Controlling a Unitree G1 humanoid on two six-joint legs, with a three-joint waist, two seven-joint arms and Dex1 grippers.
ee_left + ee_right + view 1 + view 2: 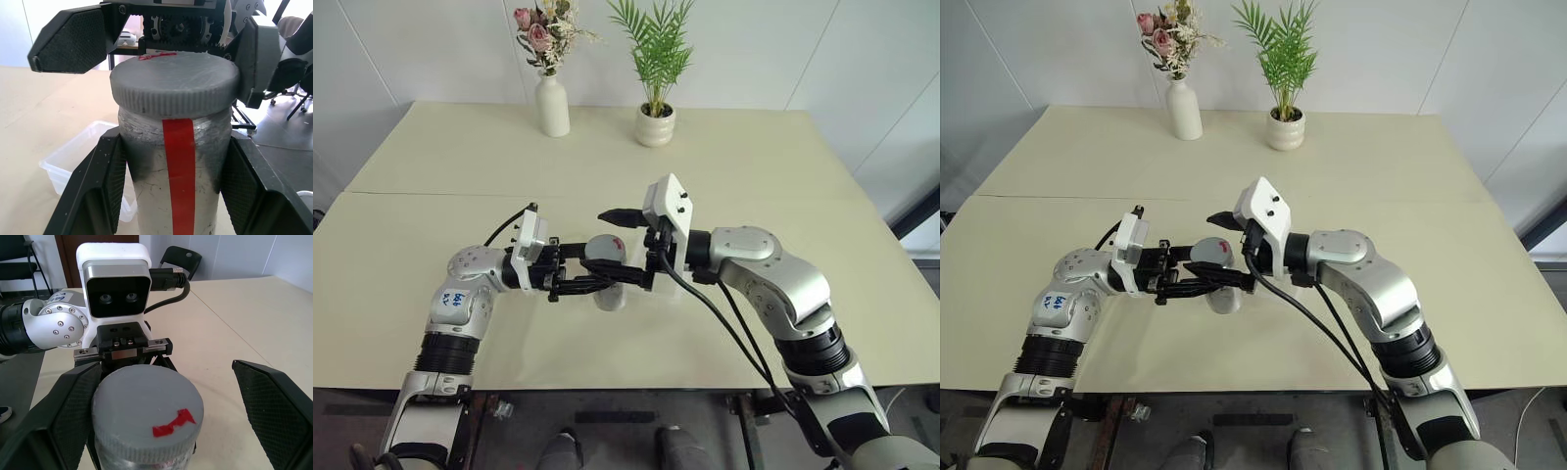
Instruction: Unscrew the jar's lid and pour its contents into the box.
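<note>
A clear jar (176,196) with a red stripe down its side stands upright a little above the table, and my left gripper (615,280) is shut on its body, one finger (100,188) on each side. The grey lid (146,406), with a red mark on top, sits on the jar. My right gripper (166,416) is open, its fingers (274,406) standing on either side of the lid with gaps between. The clear plastic box (78,156) lies on the table to the right of the jar. The contents are hidden from view.
At the far edge of the cream table (460,323) stand a white vase of flowers (552,106) and a white pot with a green plant (655,125). A black cable (724,328) hangs from the right wrist toward the table's front edge.
</note>
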